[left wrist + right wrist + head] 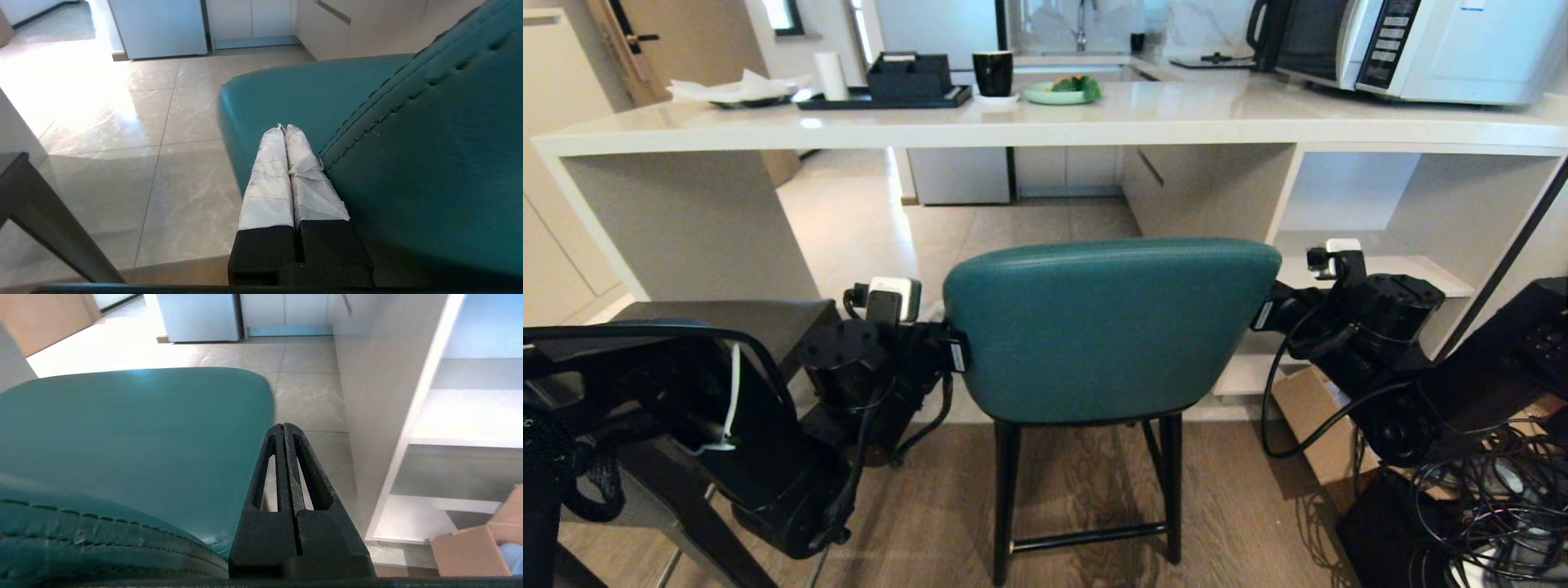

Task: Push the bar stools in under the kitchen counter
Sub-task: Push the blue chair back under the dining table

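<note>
Before the white surface (1045,122), the teal stool (1107,327) stands only partly under its edge, its back well out. Left pincer (286,130) and right pincer (284,428), both clenched on nothing, flank it. Beside it, the grey stool (727,318) also waits.

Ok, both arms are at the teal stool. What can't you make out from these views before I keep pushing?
- Head view: both grippers' fingertips, hidden behind the teal stool back.
- Head view: the grey stool, mostly hidden behind the left arm.
- Head view: the teal stool's far feet, hidden behind the near legs.
- Wrist views: whether the shut left gripper and right gripper press on the stool or just sit alongside the seat.
</note>
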